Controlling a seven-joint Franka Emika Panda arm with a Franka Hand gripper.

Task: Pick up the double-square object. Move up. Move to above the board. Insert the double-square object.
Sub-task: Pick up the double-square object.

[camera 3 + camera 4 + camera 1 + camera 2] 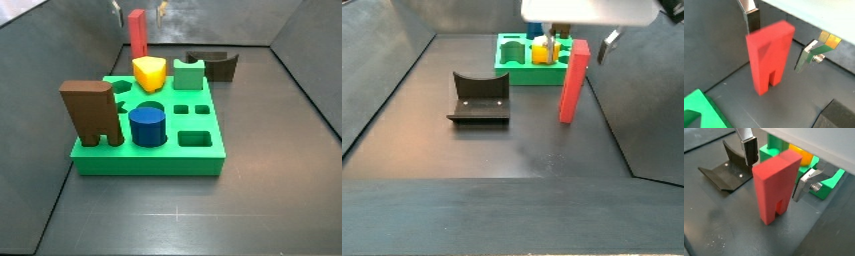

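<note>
The double-square object [769,57] is seen standing upright on the dark floor, its two legs down, with the gripper [781,35] spread wide around its top and neither silver finger [807,184] touching it in both wrist views. In a side view the red piece [573,85] is shown just beside the board [519,62], with the fixture [478,98] set well apart from it. The board [201,155] is pictured loaded with a brown notched block [90,111], a blue cylinder [147,125] and a yellow piece [151,72].
</note>
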